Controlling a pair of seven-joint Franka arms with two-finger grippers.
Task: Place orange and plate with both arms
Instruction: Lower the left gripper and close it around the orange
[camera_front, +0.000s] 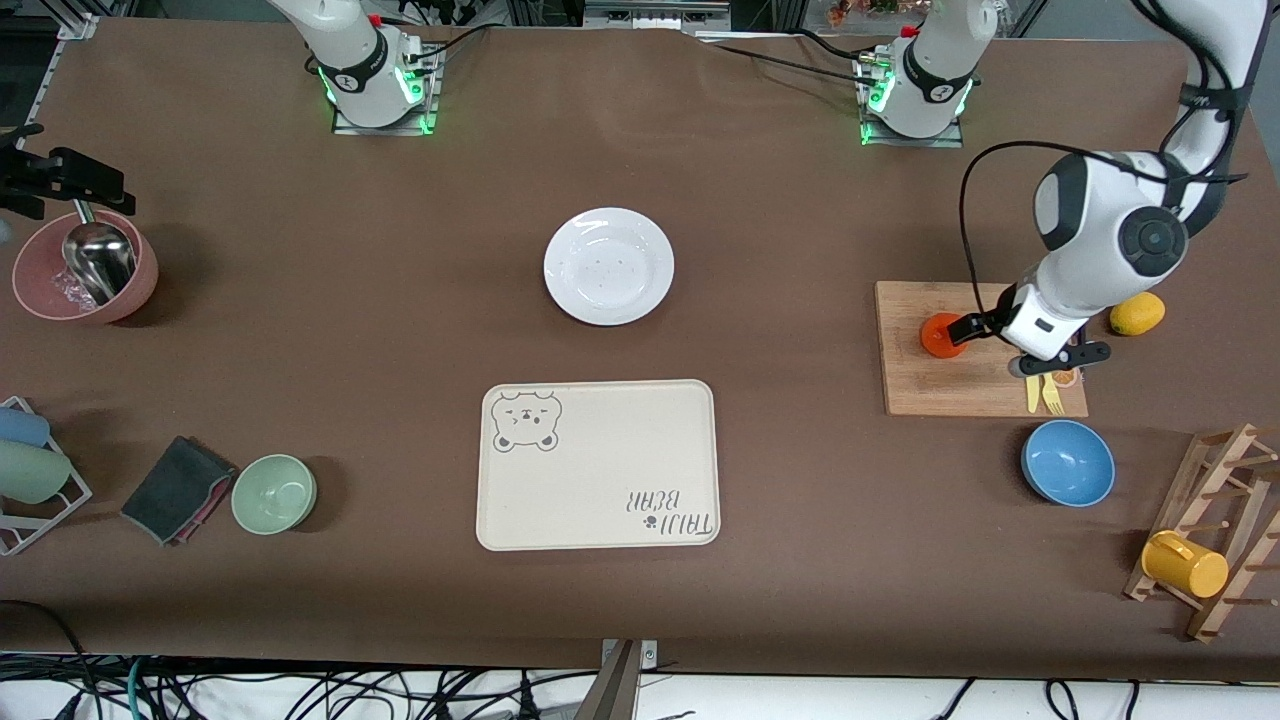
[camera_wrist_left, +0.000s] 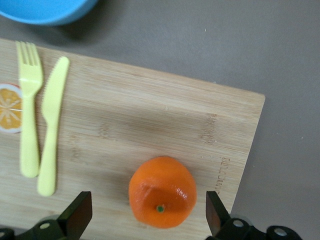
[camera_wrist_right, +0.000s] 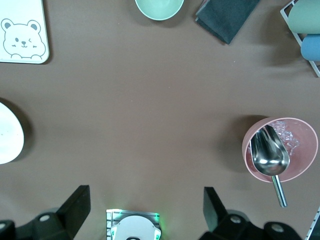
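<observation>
Right now the left claw (camera_front: 985, 328) hangs low over the wooden cutting board (camera_front: 930, 385) at the left arm's end of the tabletop (camera_front: 400, 330), spread wide with nothing in it. The orange (camera_wrist_left: 161, 192) sits on the board between the two fingers (camera_wrist_left: 77, 212), which have not yet touched it (the left wrist view shows a clear gap on each side). A yellow plastic fork (camera_wrist_left: 29, 110) and knife (camera_wrist_left: 51, 125) lie on the same board, apart from the fruit, with a printed orange slice (camera_wrist_left: 10, 107) beside them; a lemon (camera_front: 1137, 313) rests just off the board, and a blue bowl (camera_front: 1068, 462) stands nearer the front camera.

The step in hand looks like the grasp of the orange. To do it well, the left arm should drop until the fingertips sit near the fruit's widest girth, keep it centred, and close gently, since a round skin can squirt out of a pinch set too high.

The plate (camera_front: 608, 266) lies untouched mid-table, with the cream bear-print tray (camera_front: 598, 465) nearer the front camera. The right claw (camera_wrist_right: 142, 210) waits high at the right arm's end of the tabletop, released and carrying nothing; its view takes in a pink bowl (camera_wrist_right: 300, 137) with a metal scoop (camera_wrist_right: 270, 160).
</observation>
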